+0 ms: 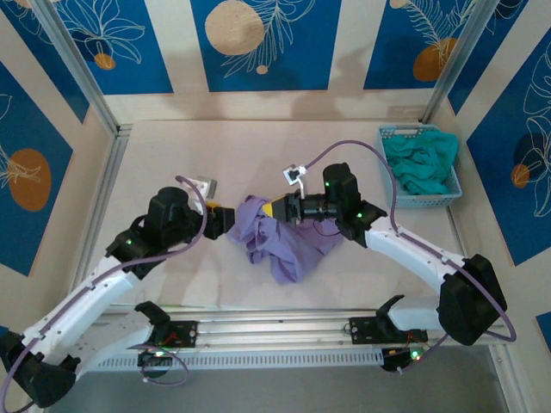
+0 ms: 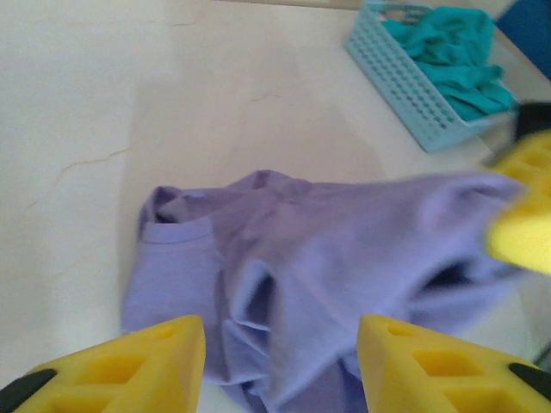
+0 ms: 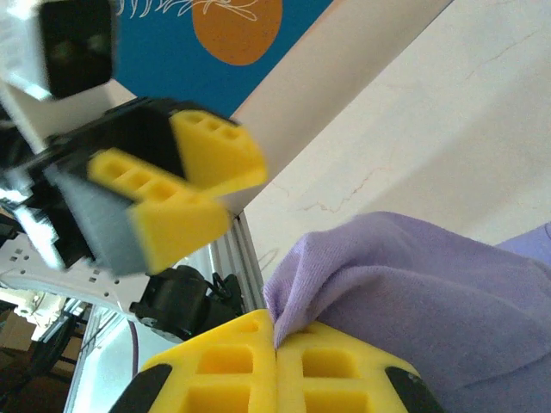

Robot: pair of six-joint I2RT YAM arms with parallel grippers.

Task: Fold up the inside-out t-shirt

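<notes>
Top view: t-shirt (image 1: 284, 245) crumpled mid-tabletop (image 1: 215, 146); both grips are hard for you to make out here.
Right wrist: right fingers (image 3: 232, 366) clenched on a fold of it.
Left wrist: left fingers (image 2: 155, 357) released, spread above the cloth.

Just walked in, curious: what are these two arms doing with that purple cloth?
They are handling a lavender t-shirt that lies crumpled between them. The right gripper is shut on a fold of it; the left gripper is open at the opposite edge, gripping nothing. The shirt is not yet folded.
</notes>
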